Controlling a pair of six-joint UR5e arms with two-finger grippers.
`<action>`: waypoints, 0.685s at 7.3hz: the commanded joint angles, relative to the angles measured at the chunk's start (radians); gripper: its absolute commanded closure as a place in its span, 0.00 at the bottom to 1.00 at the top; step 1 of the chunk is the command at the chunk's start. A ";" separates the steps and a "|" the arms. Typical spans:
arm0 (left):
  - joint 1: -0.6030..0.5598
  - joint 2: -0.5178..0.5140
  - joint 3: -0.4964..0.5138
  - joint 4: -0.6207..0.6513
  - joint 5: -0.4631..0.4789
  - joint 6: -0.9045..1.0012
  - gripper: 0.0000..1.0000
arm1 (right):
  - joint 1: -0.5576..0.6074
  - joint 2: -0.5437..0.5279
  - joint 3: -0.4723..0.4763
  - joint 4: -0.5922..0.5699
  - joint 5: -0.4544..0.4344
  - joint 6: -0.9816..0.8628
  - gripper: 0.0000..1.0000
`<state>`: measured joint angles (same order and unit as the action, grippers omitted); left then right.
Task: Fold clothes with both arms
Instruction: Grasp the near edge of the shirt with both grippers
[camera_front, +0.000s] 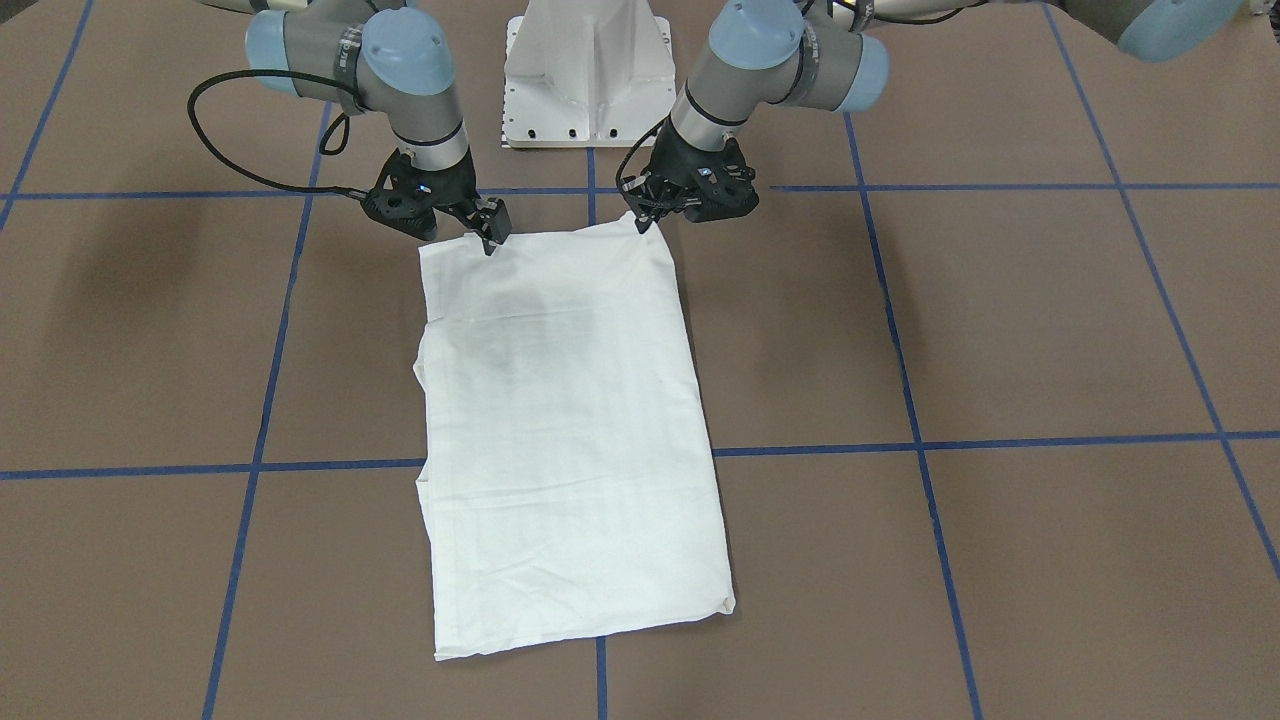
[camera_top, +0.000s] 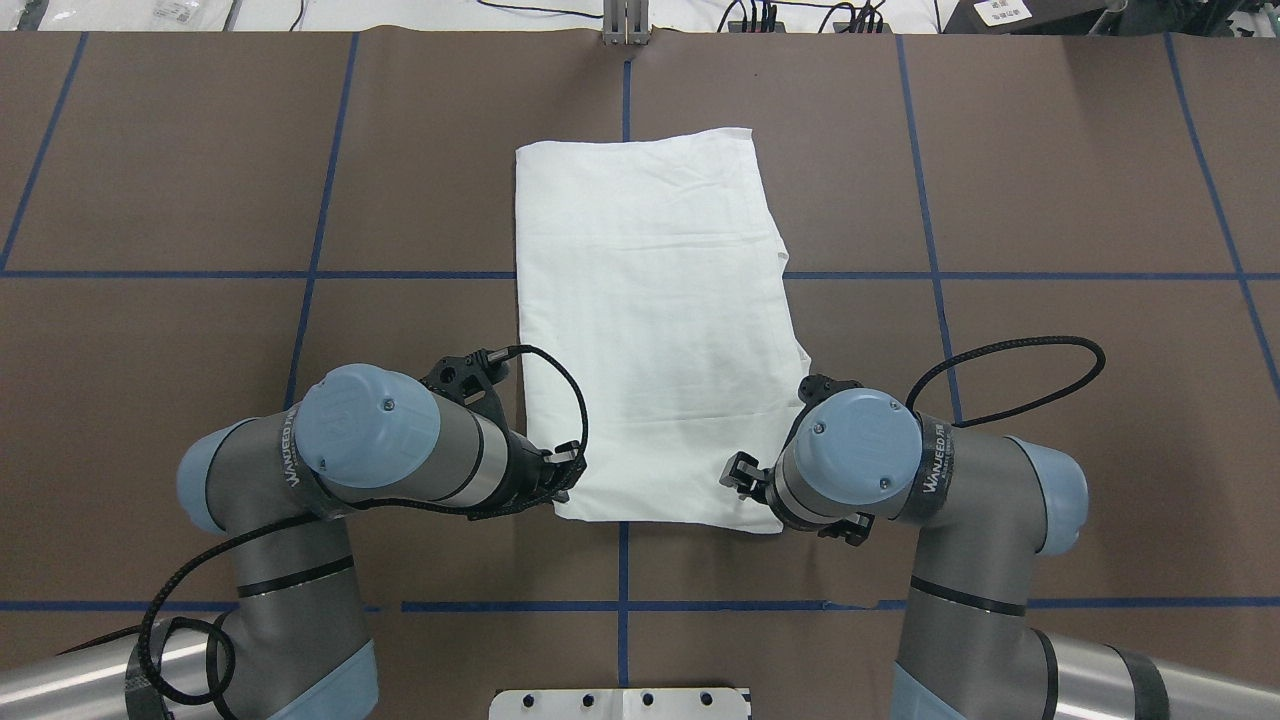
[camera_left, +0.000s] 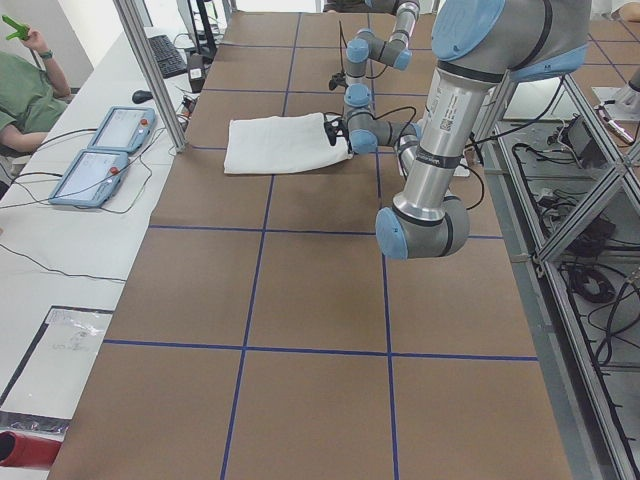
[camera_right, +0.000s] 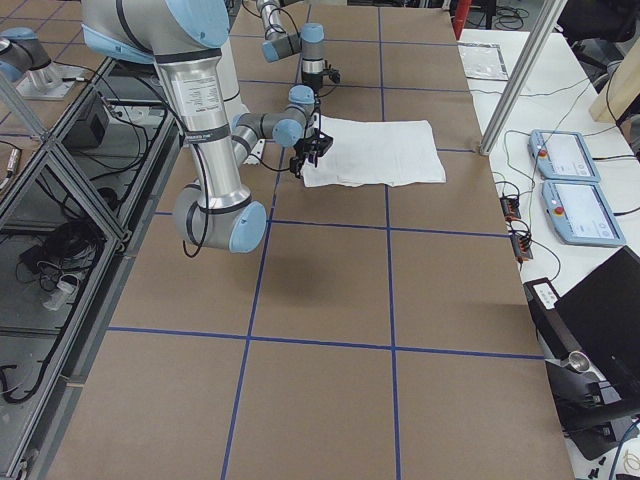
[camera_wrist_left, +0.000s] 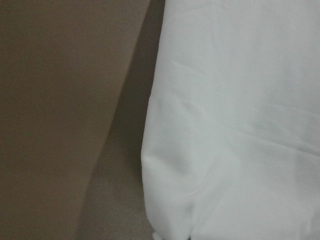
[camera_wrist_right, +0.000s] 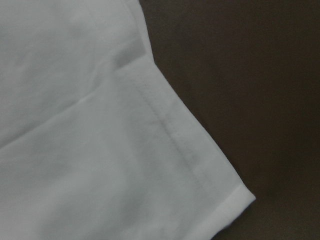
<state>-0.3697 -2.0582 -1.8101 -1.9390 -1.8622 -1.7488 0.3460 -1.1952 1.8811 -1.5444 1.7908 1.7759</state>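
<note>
Shirt lies flat on the table, folded into a plain white rectangle. Your left gripper and right gripper meet its robot-side corners; the left is clamped, but you cannot tell whether the right is.

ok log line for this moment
shirt: folded narrow, flat | left claw: robot-side edge near corner, gripping | right claw: same edge, opposite end, grip unclear

A white pedestal base stands on the blue-taped brown table; 2 control tablets lie alongside.
</note>
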 joint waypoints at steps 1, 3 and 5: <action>0.000 0.000 -0.003 0.000 0.000 0.000 1.00 | 0.004 0.006 -0.037 0.003 -0.017 -0.006 0.00; 0.000 0.000 -0.005 0.000 0.000 0.000 1.00 | 0.004 0.008 -0.043 0.003 -0.019 -0.007 0.00; 0.000 0.001 -0.008 0.000 0.000 0.000 1.00 | 0.004 0.009 -0.039 0.001 -0.019 -0.001 0.00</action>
<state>-0.3697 -2.0578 -1.8156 -1.9390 -1.8622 -1.7487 0.3496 -1.1871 1.8415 -1.5420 1.7720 1.7714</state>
